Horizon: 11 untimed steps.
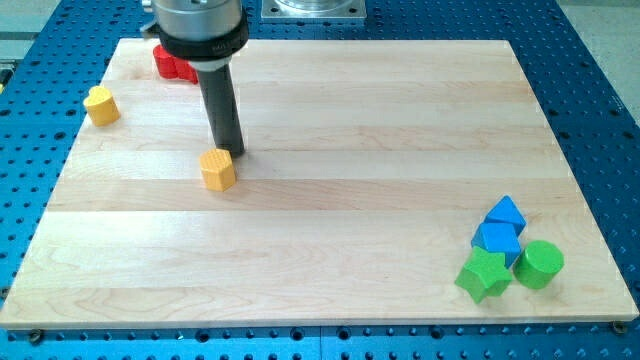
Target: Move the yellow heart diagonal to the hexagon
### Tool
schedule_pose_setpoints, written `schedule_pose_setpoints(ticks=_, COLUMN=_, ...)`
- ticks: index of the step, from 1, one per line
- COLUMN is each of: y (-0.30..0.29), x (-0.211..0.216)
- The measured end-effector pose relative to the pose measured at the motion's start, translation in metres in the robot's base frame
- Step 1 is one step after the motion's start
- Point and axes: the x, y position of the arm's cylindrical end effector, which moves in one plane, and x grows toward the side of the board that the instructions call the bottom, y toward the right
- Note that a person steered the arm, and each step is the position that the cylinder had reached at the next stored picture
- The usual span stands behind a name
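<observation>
A yellow heart (100,104) lies near the board's left edge, toward the view's top. A yellow hexagon-like block (218,169) lies left of the board's middle, to the lower right of the heart. My tip (230,153) stands right at the hexagon's upper right edge, touching it or nearly so. The tip is well to the right of the heart and below it.
A red block (173,65) sits at the board's top left, partly hidden behind the arm. At the lower right are a blue triangular block (506,212), a blue cube (498,240), a green star (484,275) and a green cylinder (540,264). The wooden board (350,110) lies on a blue perforated table.
</observation>
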Motion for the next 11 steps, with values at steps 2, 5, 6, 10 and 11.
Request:
schedule_pose_setpoints(ticks=2, y=-0.065, x=-0.081)
schedule_pose_setpoints(ticks=5, y=-0.162, x=-0.078)
schedule_pose_setpoints(ticks=6, y=-0.168, x=-0.085)
schedule_pose_setpoints(ticks=10, y=-0.194, x=-0.039)
schedule_pose_setpoints(ticks=11, y=-0.185, x=-0.01)
